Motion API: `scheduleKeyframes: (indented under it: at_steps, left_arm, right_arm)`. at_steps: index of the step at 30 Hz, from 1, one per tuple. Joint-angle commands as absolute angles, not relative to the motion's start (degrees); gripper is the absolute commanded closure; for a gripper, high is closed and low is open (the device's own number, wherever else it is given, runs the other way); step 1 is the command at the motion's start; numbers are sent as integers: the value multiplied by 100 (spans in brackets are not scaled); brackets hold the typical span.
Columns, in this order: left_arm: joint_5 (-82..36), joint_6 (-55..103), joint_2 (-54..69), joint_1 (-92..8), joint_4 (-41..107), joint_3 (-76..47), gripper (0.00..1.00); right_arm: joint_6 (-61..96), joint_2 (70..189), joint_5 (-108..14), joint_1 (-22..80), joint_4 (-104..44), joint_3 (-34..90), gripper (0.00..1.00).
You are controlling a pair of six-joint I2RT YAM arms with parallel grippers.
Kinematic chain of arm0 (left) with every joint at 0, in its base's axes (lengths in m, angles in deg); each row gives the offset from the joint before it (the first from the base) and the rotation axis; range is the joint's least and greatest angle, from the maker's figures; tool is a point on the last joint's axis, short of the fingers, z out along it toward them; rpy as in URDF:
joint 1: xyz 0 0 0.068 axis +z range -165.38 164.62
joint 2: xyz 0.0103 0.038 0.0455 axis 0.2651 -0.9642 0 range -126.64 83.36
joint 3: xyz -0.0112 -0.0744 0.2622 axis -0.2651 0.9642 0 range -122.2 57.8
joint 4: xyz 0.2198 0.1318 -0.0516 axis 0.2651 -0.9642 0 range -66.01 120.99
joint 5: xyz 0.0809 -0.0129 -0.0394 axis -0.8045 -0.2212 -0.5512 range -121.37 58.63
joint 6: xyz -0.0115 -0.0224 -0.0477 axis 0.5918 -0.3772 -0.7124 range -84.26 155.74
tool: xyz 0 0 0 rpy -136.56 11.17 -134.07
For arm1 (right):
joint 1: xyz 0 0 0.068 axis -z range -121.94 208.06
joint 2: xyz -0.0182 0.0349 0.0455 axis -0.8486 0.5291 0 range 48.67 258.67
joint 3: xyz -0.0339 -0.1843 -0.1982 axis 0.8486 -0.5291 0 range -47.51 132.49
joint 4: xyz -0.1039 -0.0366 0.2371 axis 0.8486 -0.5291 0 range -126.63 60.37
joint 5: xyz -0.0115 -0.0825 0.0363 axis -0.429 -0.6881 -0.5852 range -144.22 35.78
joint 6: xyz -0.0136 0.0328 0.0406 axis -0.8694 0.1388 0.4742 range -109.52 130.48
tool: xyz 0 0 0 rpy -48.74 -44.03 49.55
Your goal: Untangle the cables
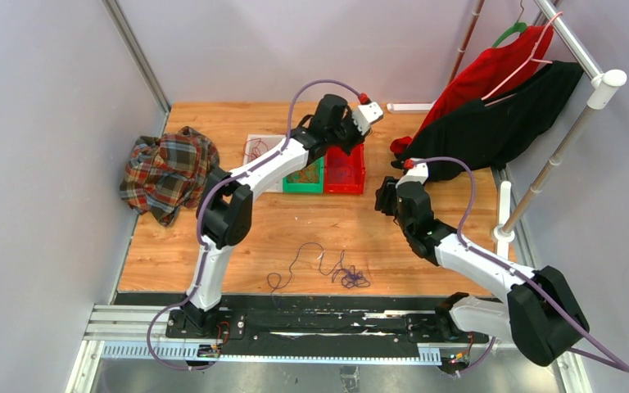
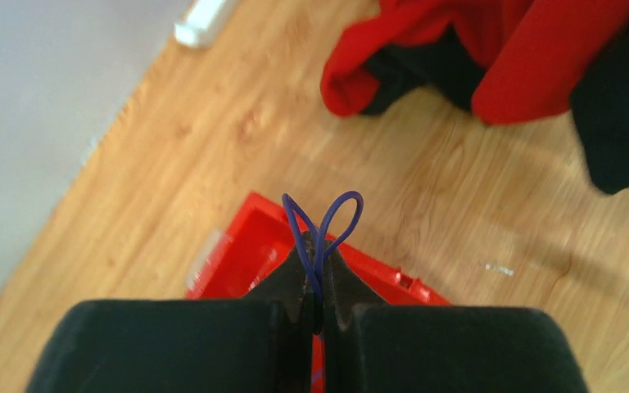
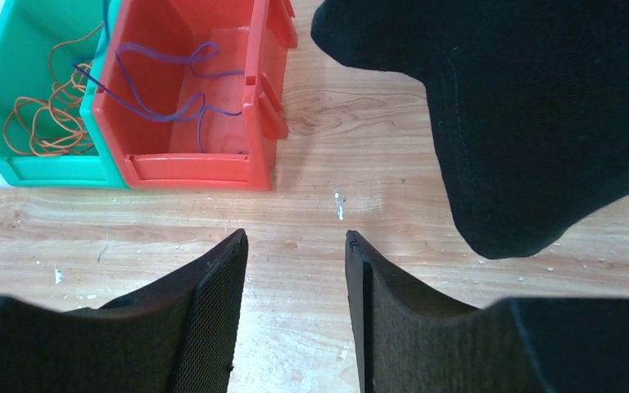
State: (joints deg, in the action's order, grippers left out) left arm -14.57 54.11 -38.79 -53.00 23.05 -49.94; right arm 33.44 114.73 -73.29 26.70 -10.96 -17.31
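Note:
My left gripper (image 1: pixel 350 131) hovers over the red bin (image 1: pixel 345 182). It is shut on a dark purple cable (image 2: pixel 324 223), and two loops of that cable stick out past its fingertips (image 2: pixel 321 255). More purple cable (image 3: pixel 164 106) lies inside the red bin (image 3: pixel 192 172). Orange cables (image 3: pixel 49 123) fill the green bin (image 3: pixel 49 169) beside it. A tangle of purple cables (image 1: pixel 336 270) lies on the table near the front edge. My right gripper (image 1: pixel 386 196) is open and holds nothing (image 3: pixel 295 239). It stands low over the bare wood, right of the bins.
A white bin (image 1: pixel 255 149) with red cables lies left of the green bin (image 1: pixel 303 187). A plaid shirt (image 1: pixel 168 172) is heaped at the table's left edge. Red and black garments (image 1: pixel 491 115) hang at the back right, and the black cloth (image 3: pixel 532 106) comes close to my right gripper.

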Motion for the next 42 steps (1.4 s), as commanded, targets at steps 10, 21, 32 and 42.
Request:
scheduleKeyframes:
  at_steps: [10, 21, 32, 42]
  left_arm:
    - [-2623, 5606, -4697, -5247, 358, -5824, 98]
    - [-2255, 5072, -4140, -5145, 1, -5492, 38]
    - [-1070, 5274, -4248, -4963, -1990, -7174, 17]
    - [365, 6459, -2648, -5211, -2381, -4414, 22]
  right_arm:
    - [3403, 11533, -7227, 2874, -1010, -1706, 53]
    - [3447, 11349, -7185, 2940, -1186, -1644, 50]
    - [3432, 11222, -7157, 2958, -1276, -1664, 50]
    - [3624, 10987, -6820, 2958, -1672, -1886, 45]
